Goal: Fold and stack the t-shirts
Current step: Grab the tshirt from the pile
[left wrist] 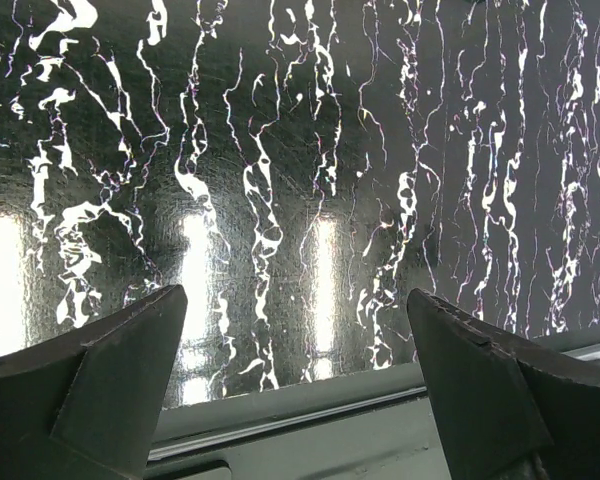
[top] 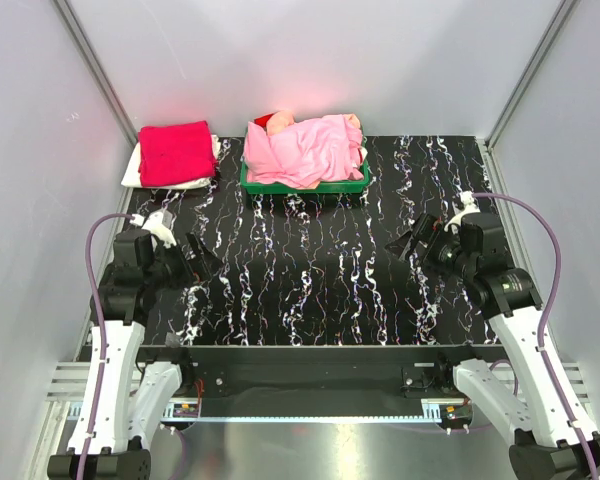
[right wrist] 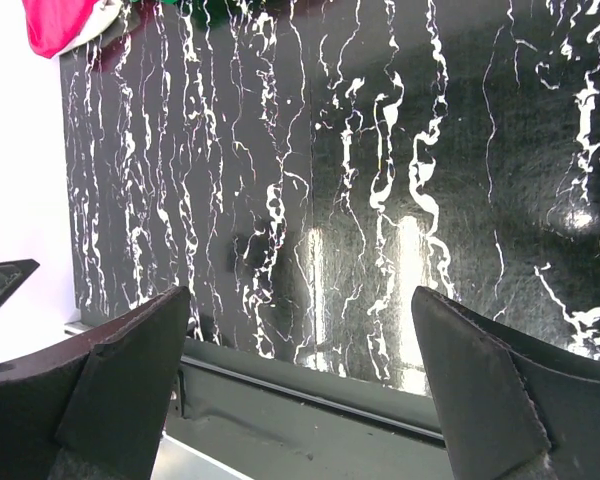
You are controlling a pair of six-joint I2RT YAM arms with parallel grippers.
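A crimson t-shirt (top: 176, 152) lies folded on top of a white one (top: 133, 170) at the table's back left. Its red corner (right wrist: 55, 22) also shows at the top left of the right wrist view. A crumpled pile of pink and peach t-shirts (top: 308, 148) fills the green tray (top: 302, 186) at the back centre, with a bit of red cloth (top: 264, 119) behind. My left gripper (top: 202, 252) hovers open over the table's near left, holding nothing. My right gripper (top: 408, 243) is open over the near right, also with nothing in it. Both wrist views show wide-apart jaws (left wrist: 295, 300) (right wrist: 300, 300) above bare tabletop.
The black marbled tabletop (top: 310, 280) runs between the arms. White walls enclose the cell at the left, back and right. A metal rail (top: 310, 352) runs along the near edge.
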